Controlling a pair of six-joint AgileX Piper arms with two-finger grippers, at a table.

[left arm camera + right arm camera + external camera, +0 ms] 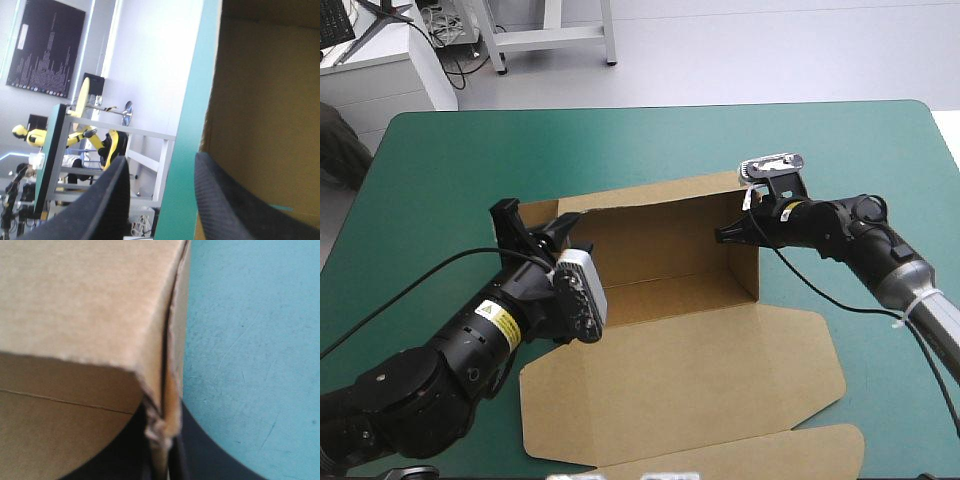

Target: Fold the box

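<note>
Slippage threatens: the black-finned right gripper [725, 236], nearly closed on the brown cardboard box's [680, 330] right wall, could tear or drop it; the black-finned left gripper [535, 232] gapes empty.

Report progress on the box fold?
Done: the brown cardboard box has its back wall and right end wall raised. In hand: the black-fingered right claw pinches that end wall; the left claw is open at the left end. Left: the lid lies flat.
</note>
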